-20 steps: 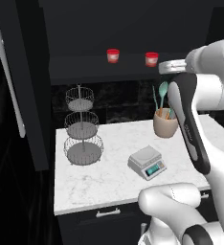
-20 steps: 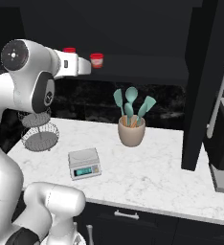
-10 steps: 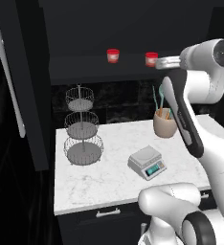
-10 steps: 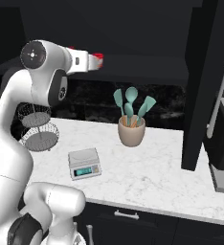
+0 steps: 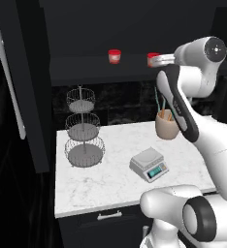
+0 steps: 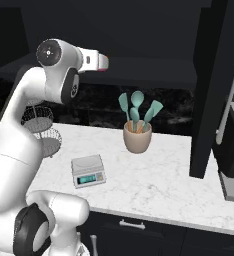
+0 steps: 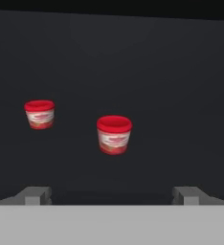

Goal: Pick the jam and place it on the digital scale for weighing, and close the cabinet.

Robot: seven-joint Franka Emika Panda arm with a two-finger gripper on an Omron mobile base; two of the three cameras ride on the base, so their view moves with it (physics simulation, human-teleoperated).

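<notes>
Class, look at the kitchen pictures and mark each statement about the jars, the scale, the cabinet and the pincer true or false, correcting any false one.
1. Two red-lidded jars stand on the cabinet shelf. True: one jar lies ahead of the pincer, the other jar off to the side.
2. The pincer grips a jar. False: its jaws are open and empty, short of the jars.
3. The digital scale has a jar on it. False: its platform is bare.
4. The cabinet door is open. True.
5. The utensil pot sits in the wire basket stand. False: it stands on the counter.
</notes>
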